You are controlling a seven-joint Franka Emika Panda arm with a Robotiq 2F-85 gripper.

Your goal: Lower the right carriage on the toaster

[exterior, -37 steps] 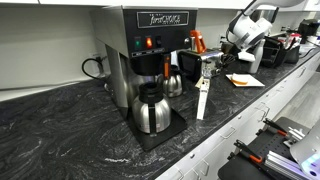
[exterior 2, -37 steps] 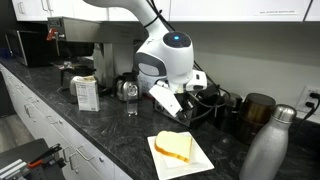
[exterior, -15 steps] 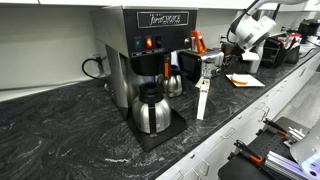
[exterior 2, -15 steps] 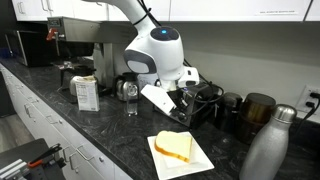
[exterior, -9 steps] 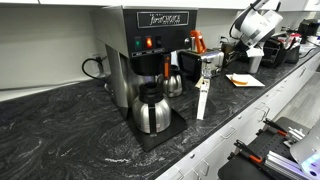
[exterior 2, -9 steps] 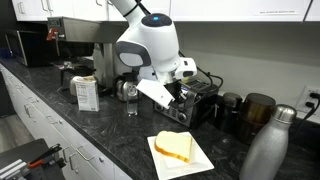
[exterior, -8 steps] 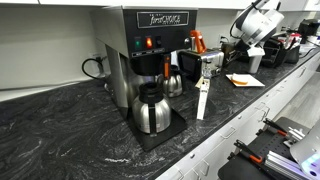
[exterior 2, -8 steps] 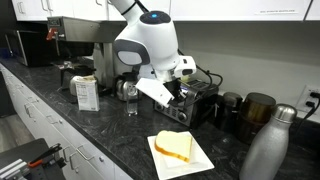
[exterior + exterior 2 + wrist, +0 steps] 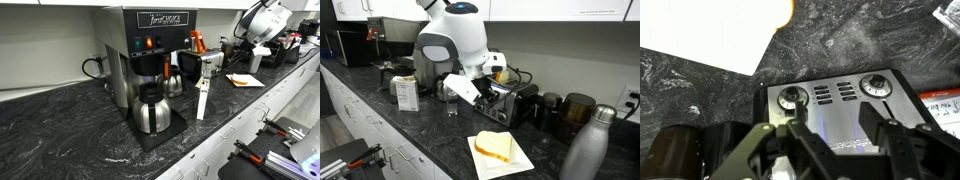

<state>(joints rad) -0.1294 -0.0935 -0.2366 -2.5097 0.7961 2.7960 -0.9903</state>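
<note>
The toaster [image 9: 517, 101] is a small low box on the dark counter, right of the coffee brewer [image 9: 140, 55]. Its dark side and steel end [image 9: 208, 63] show in an exterior view. In the wrist view I look down on its steel panel [image 9: 835, 112], which has two knobs and a block of buttons. My gripper [image 9: 840, 145] hovers just above that panel, open, with nothing between its fingers [image 9: 880, 135]. In an exterior view the gripper [image 9: 488, 88] sits at the toaster's near end. I cannot make out the carriage levers.
A slice of bread on a white napkin [image 9: 498, 150] lies in front of the toaster. A steel bottle [image 9: 586, 146] and a dark mug [image 9: 575, 110] stand to its side. A steel carafe [image 9: 151, 108] sits under the brewer. A small box [image 9: 407, 93] and a glass [image 9: 452, 100] stand nearby.
The arm has risen and swung back from the toaster. The jaws, shut a second ago, now stand apart.
</note>
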